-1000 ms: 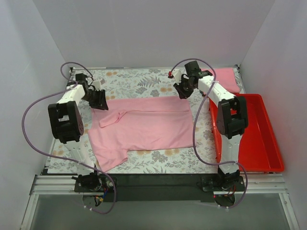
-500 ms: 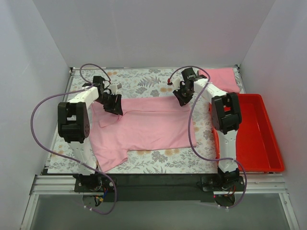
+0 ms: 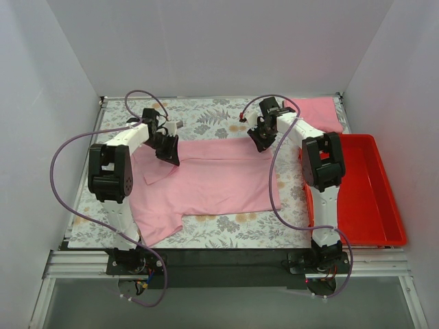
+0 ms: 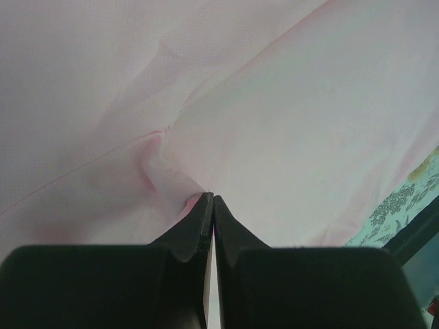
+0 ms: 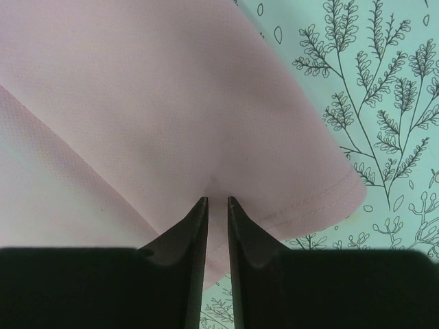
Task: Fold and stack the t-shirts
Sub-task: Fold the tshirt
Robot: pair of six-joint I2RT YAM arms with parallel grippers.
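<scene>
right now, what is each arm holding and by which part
Only the left arm holds the pink t-shirt by its far edge: left jaws on a pucker near the sleeve, right jaws still part open around the hemmed corner.

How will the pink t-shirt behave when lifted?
Probably floppy: the pink t-shirt puckers where the left hand pinches it. Likely light, since it lies thin and flat. Its unheld near edge would probably sag and drag.

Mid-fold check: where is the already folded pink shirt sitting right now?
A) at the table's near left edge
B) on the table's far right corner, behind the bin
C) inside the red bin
B: the folded pink shirt lies on the floral table at its far right corner, beyond the red bin, not in it.
</scene>
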